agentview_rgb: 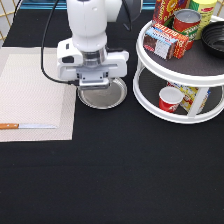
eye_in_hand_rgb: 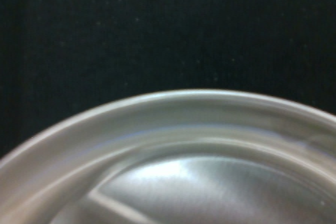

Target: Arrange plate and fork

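The silver plate (agentview_rgb: 102, 95) (eye_in_hand_rgb: 195, 165) lies flat on the black tabletop (agentview_rgb: 115, 170), just beside the placemat (agentview_rgb: 35, 95) at the exterior view's left and near a white two-tier rack (agentview_rgb: 172, 67) at its right. The pincer (agentview_rgb: 93, 86) sits low over the plate's upper rim; whether it grips cannot be told. A wooden-handled knife (agentview_rgb: 27, 126) rests on the placemat.

A broad stretch of black tablecloth (agentview_rgb: 125, 175) is lying open across the exterior view's bottom, giving free passage from left to right. Toward the top, the gripper (agentview_rgb: 95, 86) is hanging low over the plate (agentview_rgb: 102, 96) and blocking the narrow gap between the placemat (agentview_rgb: 32, 95) on the left and the two-tier white turntable rack (agentview_rgb: 180, 75) on the right. The rack is crowding the top right with boxes, a can (agentview_rgb: 186, 21) and a red cup (agentview_rgb: 169, 99), while a knife (agentview_rgb: 27, 126) is occupying the placemat's lower edge.
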Robot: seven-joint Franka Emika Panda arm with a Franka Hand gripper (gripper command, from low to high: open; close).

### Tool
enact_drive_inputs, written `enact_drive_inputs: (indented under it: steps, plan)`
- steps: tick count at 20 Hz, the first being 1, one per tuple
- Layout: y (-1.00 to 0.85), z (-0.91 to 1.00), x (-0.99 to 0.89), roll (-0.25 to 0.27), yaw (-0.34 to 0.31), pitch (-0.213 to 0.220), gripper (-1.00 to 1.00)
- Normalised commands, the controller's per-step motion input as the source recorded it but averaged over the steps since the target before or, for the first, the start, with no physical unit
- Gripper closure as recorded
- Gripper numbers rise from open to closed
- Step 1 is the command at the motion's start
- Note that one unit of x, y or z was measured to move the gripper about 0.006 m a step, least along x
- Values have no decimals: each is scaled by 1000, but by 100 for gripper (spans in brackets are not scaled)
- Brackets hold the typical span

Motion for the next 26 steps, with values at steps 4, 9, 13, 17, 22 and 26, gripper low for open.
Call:
enact_drive_inputs:
  steps: [4, 9, 13, 17, 22, 26]
  plan:
    - [-44, -246, 97, 64, 21, 43, -100]
    - [-77, -93, 95, 51, 0, 65, -100]
    - [-207, -109, 55, 58, 0, 42, -100]
    - [-463, -6, 156, 61, 4, 27, -100]
    - [-625, 0, 175, 49, 4, 2, -100]
    - [-778, 39, 161, 74, 3, 5, -100]
